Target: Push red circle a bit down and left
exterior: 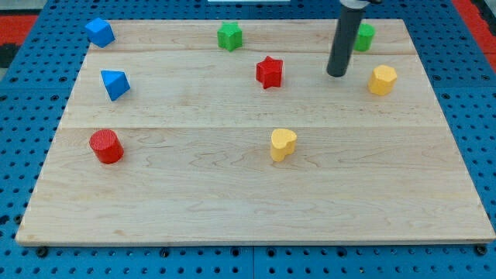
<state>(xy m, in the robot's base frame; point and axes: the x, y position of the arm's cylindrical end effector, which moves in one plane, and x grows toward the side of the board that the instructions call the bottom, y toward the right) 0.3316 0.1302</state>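
Note:
The red circle [106, 146] is a short red cylinder at the view's left, about midway down the wooden board [248, 201]. My tip [337, 74] is the lower end of a dark rod at the view's upper right, far from the red circle. It stands between the red star [270, 72] to its left and a yellow block [381, 80] to its right. It touches no block.
A blue block [100, 32] lies at the top left and a blue wedge [115, 84] below it. A green block [229, 36] is at top centre and another green block [364, 36] is partly behind the rod. A yellow heart [283, 144] is near the centre.

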